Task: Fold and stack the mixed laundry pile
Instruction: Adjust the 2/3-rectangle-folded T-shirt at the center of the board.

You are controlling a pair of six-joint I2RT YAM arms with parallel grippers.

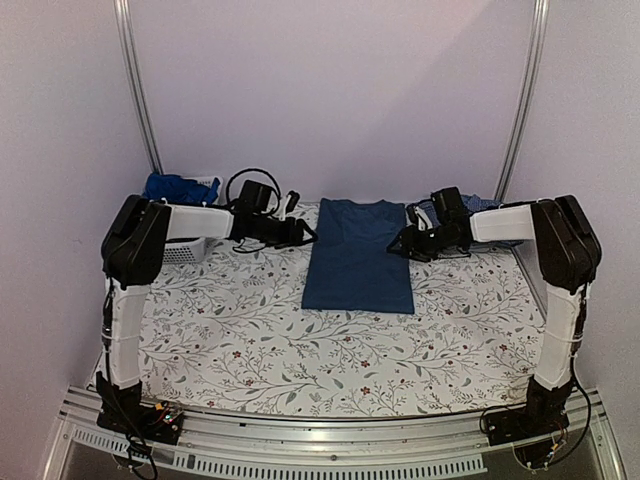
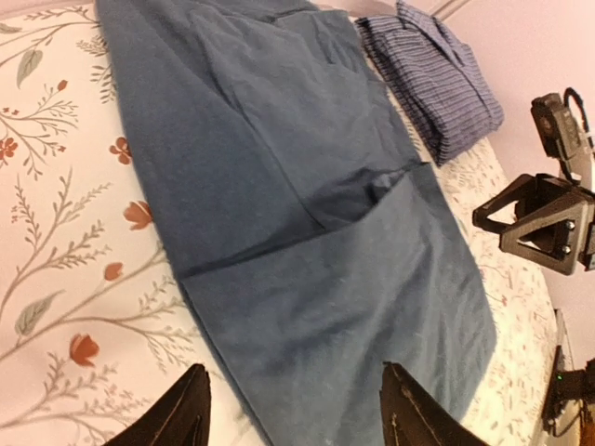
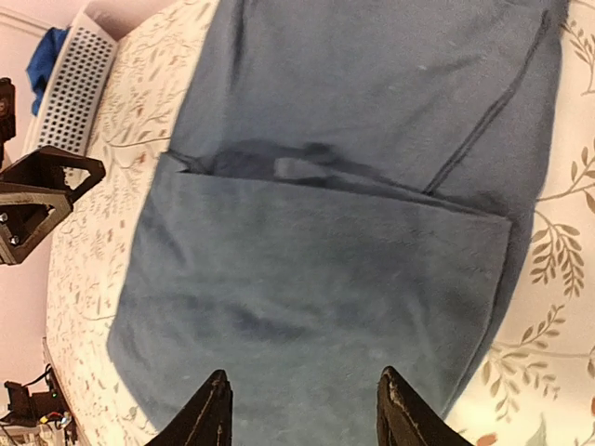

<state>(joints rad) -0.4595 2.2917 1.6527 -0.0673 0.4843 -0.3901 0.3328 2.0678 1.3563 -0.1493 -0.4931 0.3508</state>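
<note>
Top external: soft navy T-shirt (image 1: 358, 258), flat folded rectangle on floral tablecloth (image 1: 250, 340)

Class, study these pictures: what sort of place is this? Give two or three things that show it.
Probably a robotics lab bench, not a home: a left arm and right arm bolted to an aluminium rail, plain walls, and a navy T-shirt laid out on a floral tablecloth.
</note>
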